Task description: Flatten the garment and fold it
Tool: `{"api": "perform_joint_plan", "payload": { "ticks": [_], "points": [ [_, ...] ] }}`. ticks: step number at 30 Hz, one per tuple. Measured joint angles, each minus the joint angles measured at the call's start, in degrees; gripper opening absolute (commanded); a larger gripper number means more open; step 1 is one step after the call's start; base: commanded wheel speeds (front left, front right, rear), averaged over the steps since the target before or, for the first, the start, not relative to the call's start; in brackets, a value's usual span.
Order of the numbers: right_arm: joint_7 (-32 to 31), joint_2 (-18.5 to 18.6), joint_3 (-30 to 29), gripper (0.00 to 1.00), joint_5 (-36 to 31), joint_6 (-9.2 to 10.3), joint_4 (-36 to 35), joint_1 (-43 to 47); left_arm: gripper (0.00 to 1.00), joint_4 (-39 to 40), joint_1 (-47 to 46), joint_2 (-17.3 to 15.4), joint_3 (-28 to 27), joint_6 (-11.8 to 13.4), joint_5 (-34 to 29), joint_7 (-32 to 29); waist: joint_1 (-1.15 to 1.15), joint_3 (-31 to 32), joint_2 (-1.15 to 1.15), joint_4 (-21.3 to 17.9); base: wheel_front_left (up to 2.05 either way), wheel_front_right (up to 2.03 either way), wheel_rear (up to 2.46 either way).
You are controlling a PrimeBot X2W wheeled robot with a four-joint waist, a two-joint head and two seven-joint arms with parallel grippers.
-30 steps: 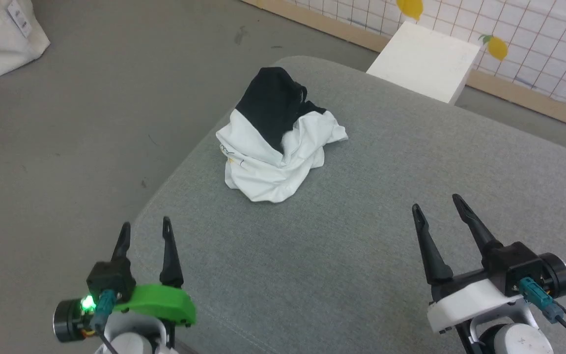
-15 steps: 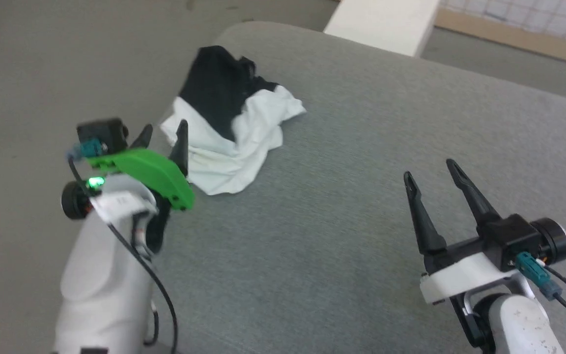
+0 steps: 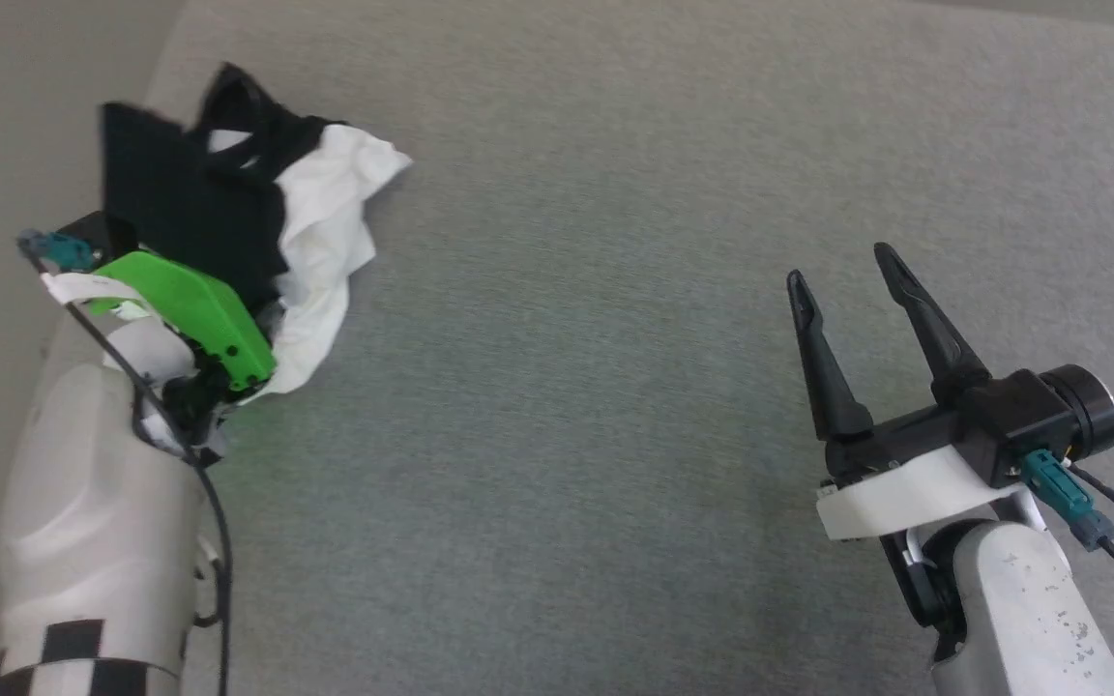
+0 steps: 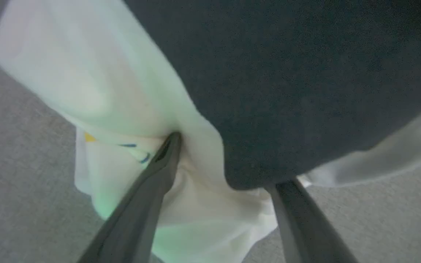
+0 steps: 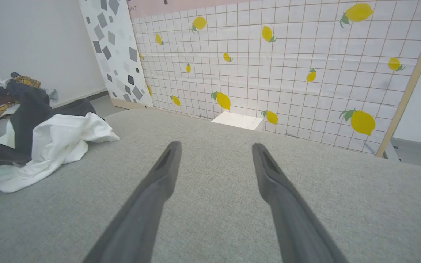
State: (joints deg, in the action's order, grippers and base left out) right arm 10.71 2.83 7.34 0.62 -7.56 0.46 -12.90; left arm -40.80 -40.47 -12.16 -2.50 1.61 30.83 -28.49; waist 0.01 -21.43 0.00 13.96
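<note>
Pick-up step: the shirt (image 3: pixel 330 217) lies crumpled at the left edge of the cushion (image 3: pixel 615 406), with the left gripper (image 4: pixel 228 161) wide open astride its cloth, gripping nothing, and the right gripper (image 3: pixel 839 269) open, empty and well apart; next, close on a fold and lift.

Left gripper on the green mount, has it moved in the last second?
Yes. The left gripper has gone forward from the grey fabric cushion's near left edge to the crumpled white-and-black garment; its open fingers now press into the cloth.

Matt cloth garment (image 3: pixel 325 232), rough woven upholstery (image 3: pixel 567 387), matt plastic right gripper (image 3: pixel 839 266), smooth green plastic housing (image 3: pixel 199 314)
</note>
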Motion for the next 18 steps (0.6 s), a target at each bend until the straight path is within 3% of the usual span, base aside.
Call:
{"api": "perform_joint_plan", "payload": {
  "ticks": [4,5,7,10,13,18],
  "points": [
    [1.01,0.01,-0.08,1.0,0.51,0.0,1.16,-0.26,1.0,0.19,0.05,-2.09,-0.71,2.0,0.09,-2.93,-0.01,-2.46,0.0,-2.79,0.0,0.0,0.0],
    [1.2,0.03,-0.14,1.0,0.56,0.0,1.49,-0.29,0.89,0.58,0.21,-2.64,-0.84,1.99,0.43,-3.92,-0.01,-2.96,0.01,-3.4,0.0,0.0,0.0],
    [1.51,0.02,-0.38,1.0,0.6,0.0,2.2,-0.29,0.0,1.87,0.49,-3.52,-0.93,1.9,0.52,-4.67,-0.01,-3.6,0.0,-4.36,0.0,0.0,0.0],
    [1.91,0.07,-0.79,1.0,1.0,0.0,3.11,-0.27,0.0,4.41,1.86,-3.81,-1.24,2.26,-0.59,2.4,-0.01,-3.57,0.0,-5.08,0.0,0.0,0.0],
    [2.3,0.05,-0.8,1.0,1.36,0.0,3.87,-0.19,0.0,6.26,4.12,-3.07,-1.89,3.75,-2.65,13.91,-0.01,-2.44,0.0,-5.36,0.0,0.0,0.0],
    [2.87,0.04,-0.86,1.0,2.55,0.0,4.86,1.36,0.0,11.25,5.27,-3.33,-2.34,4.01,-7.05,32.9,-0.01,1.32,0.0,-5.61,0.0,0.0,0.0]
  ]
}}
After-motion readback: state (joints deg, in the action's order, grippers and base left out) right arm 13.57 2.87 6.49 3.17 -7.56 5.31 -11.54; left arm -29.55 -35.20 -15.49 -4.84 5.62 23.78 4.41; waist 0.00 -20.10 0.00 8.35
